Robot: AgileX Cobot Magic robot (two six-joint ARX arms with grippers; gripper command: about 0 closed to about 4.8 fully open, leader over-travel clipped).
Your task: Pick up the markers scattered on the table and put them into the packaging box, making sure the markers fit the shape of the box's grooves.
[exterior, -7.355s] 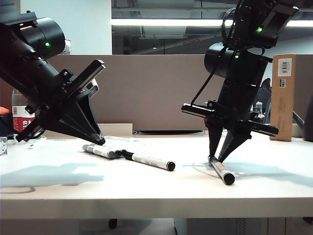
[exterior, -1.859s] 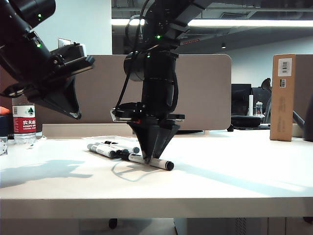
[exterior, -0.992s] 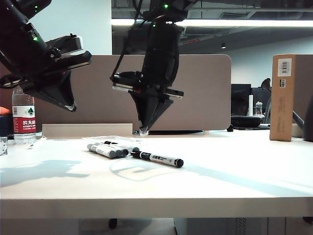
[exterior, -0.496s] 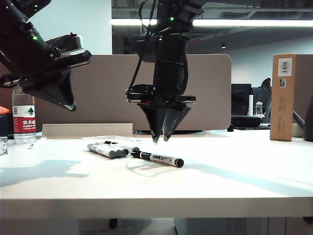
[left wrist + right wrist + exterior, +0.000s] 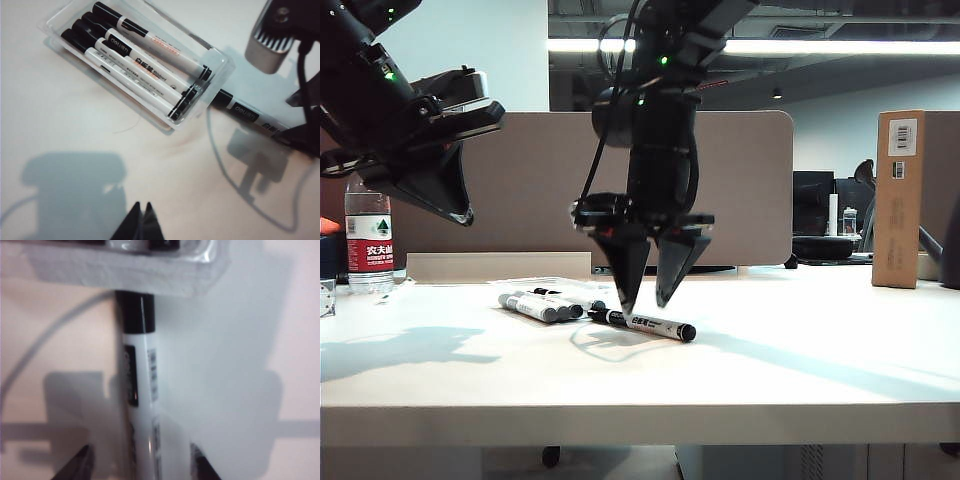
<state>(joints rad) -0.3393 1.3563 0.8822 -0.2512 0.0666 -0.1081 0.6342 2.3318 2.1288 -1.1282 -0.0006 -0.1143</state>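
Note:
One loose marker (image 5: 645, 325), white with black ends, lies on the table (image 5: 790, 370) just right of the packaging box (image 5: 560, 284). My right gripper (image 5: 644, 304) hangs open straddling this marker (image 5: 140, 390), fingers either side and apart from it, tips a little above the table. The clear packaging box (image 5: 220, 57) holds several markers (image 5: 145, 57) lying parallel in its grooves. One end of the loose marker (image 5: 235, 106) sits close to the box's end wall. My left gripper (image 5: 466, 217) is shut and empty, raised high at the left, its closed tips (image 5: 142, 206) over bare table.
A water bottle (image 5: 370, 245) stands at the far left and a tall brown carton (image 5: 898, 195) at the back right. A brown partition panel (image 5: 740, 190) runs behind the table. The right arm's body (image 5: 300, 75) hangs beside the box.
My right gripper went from shut on a marker at the right to open, moving left and up over the loose marker. The left arm moved up and left.

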